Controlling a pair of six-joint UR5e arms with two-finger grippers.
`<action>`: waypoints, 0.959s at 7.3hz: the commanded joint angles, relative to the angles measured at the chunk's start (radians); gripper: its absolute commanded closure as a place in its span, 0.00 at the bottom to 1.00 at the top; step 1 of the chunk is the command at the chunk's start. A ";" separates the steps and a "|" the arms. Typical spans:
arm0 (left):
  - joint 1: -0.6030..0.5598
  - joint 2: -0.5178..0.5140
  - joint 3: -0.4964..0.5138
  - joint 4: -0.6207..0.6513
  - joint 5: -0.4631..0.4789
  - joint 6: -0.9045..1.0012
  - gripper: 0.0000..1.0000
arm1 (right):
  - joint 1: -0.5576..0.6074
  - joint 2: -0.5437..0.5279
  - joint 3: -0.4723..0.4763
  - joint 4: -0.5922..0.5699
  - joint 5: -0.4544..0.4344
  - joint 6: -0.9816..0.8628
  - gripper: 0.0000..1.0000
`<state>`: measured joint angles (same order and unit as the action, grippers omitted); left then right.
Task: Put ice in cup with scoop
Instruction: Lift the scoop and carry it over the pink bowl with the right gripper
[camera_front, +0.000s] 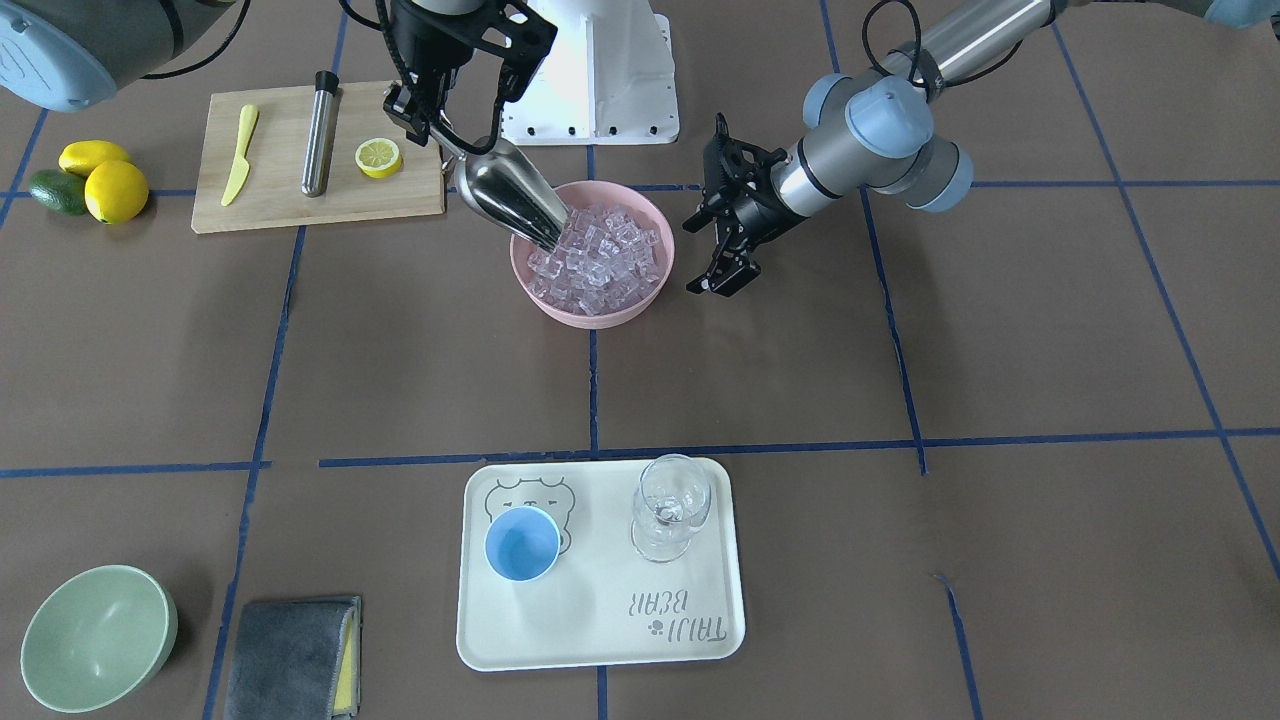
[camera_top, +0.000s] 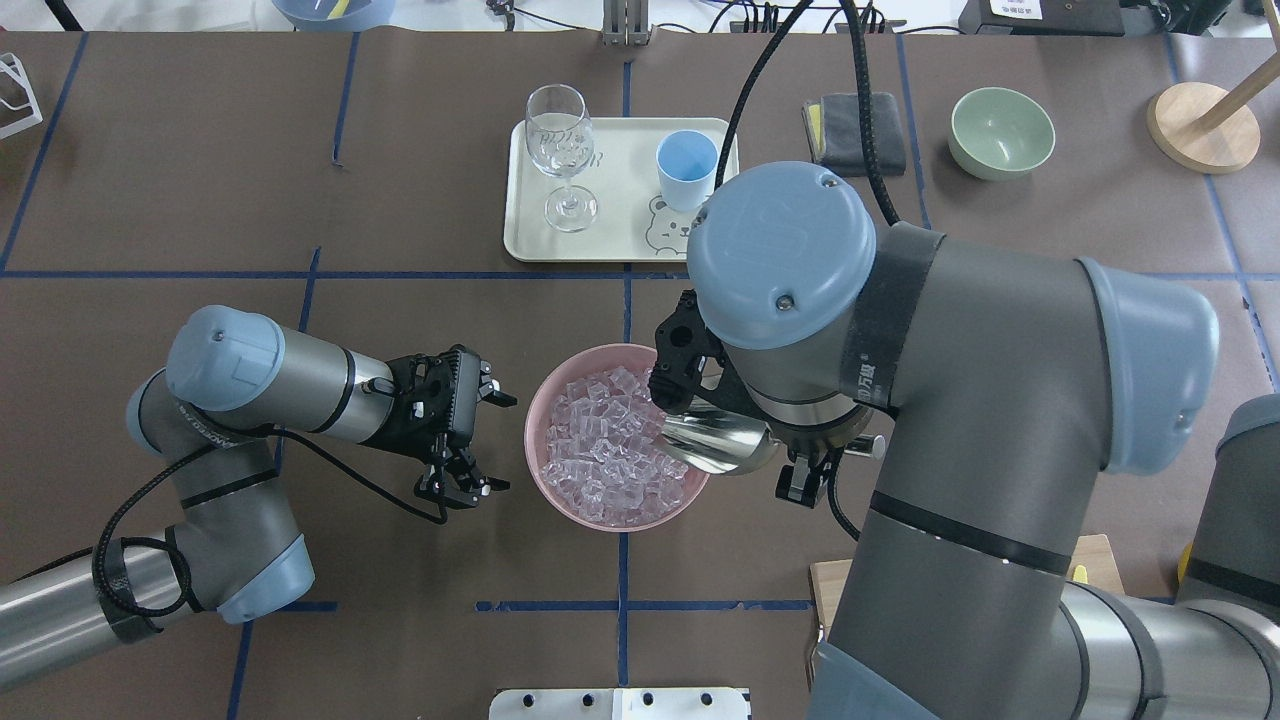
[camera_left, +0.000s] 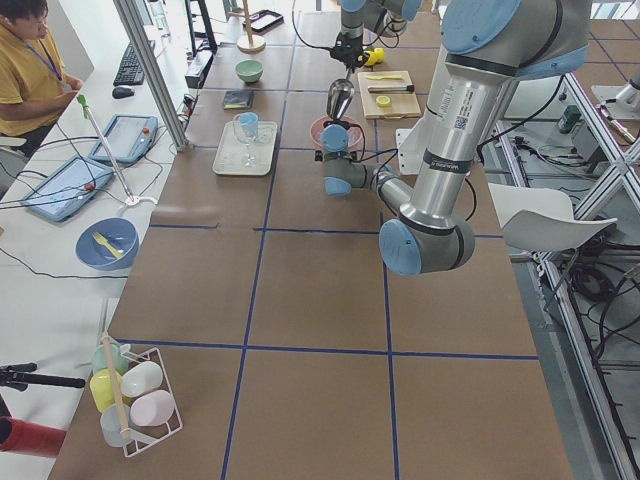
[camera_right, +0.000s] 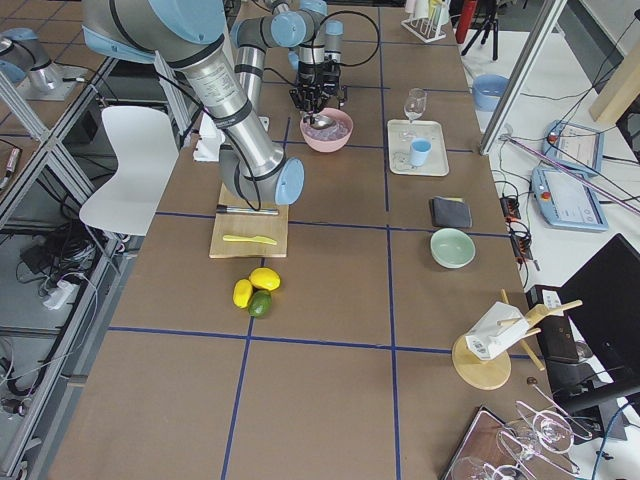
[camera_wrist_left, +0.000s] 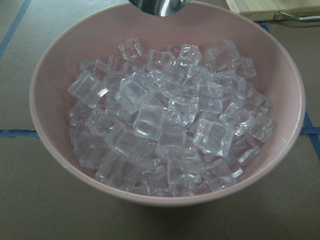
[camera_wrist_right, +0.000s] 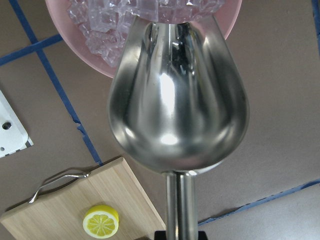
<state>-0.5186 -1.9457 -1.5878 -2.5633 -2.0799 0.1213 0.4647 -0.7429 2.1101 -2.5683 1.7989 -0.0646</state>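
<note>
The right gripper (camera_front: 428, 122) clenches the handle of the scoop (camera_front: 505, 195), whose blade tilts down with its mouth at the edge of the ice (camera_front: 600, 262) heaped in a pink bowl (camera_front: 592, 316). The left gripper (camera_top: 500, 445) hangs just beside the bowl, jaws spread and empty. Farther out, the cup (camera_front: 522, 542) stands upright on a white tray (camera_front: 600, 625), near a stemmed glass (camera_front: 670, 508).

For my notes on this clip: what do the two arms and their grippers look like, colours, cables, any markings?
The left arm and right arm are silver-grey tubes with light-blue caps at the joints. The right arm bears a black band with white lettering. The left gripper and right gripper are black, two-fingered. Black cables loop along both arms.
</note>
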 joint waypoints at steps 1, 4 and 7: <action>0.000 -0.001 0.000 0.000 0.001 0.000 0.00 | 0.000 0.130 -0.118 -0.131 -0.001 -0.024 1.00; 0.002 -0.002 0.000 0.003 0.001 -0.002 0.00 | 0.000 0.175 -0.212 -0.182 -0.007 -0.053 1.00; 0.002 -0.009 0.000 0.003 0.001 -0.002 0.00 | -0.003 0.221 -0.286 -0.210 -0.033 -0.066 1.00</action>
<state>-0.5170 -1.9519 -1.5877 -2.5603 -2.0785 0.1197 0.4634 -0.5301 1.8431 -2.7722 1.7716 -0.1279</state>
